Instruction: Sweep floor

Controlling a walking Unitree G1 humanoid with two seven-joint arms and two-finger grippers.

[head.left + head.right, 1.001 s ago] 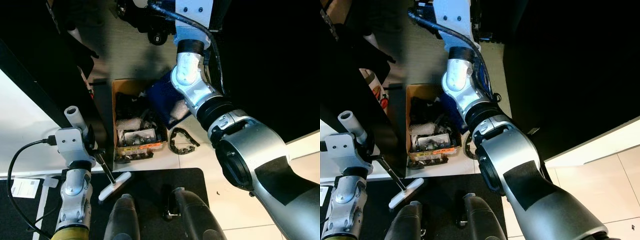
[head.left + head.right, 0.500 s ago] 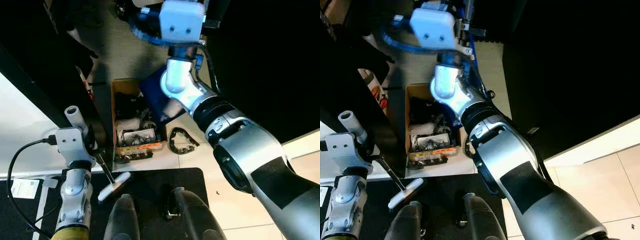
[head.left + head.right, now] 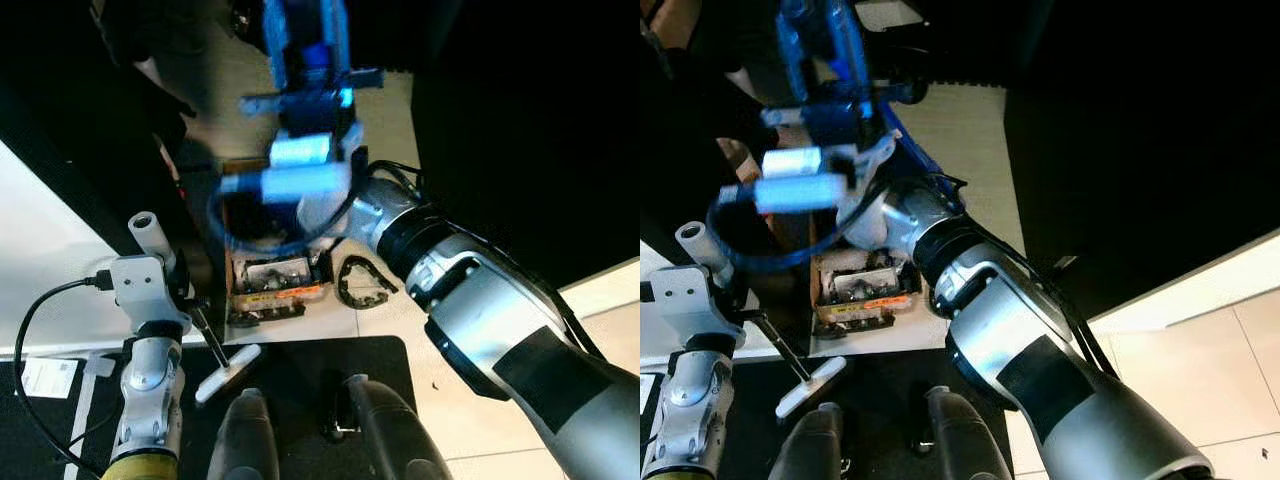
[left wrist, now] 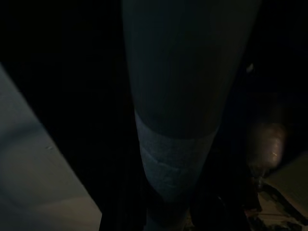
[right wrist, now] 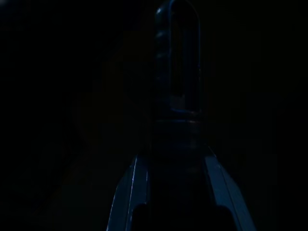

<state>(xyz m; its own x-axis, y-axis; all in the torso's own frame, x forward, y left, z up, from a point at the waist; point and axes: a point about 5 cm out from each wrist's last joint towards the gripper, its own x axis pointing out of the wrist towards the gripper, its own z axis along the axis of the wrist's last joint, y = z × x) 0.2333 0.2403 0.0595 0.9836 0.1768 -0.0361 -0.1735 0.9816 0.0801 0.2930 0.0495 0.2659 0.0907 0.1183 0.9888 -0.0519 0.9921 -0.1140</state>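
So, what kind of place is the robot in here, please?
Probably a workroom or storage corner of a home, though I cannot be sure. A cardboard box crammed with tools and odd parts stands on the tiled floor, a black chain loop lies beside it, and a black mat sits under the robot's feet.

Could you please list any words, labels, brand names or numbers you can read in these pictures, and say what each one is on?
None can be read.
White paper tag on the floor at the robot's left: dark print, too small to read.
Orange strip on the front of the cardboard box: marks too small and blurred to read.
Red and white object beside the box: possible printing, blurred.
Both wrist views: too dark for any text.
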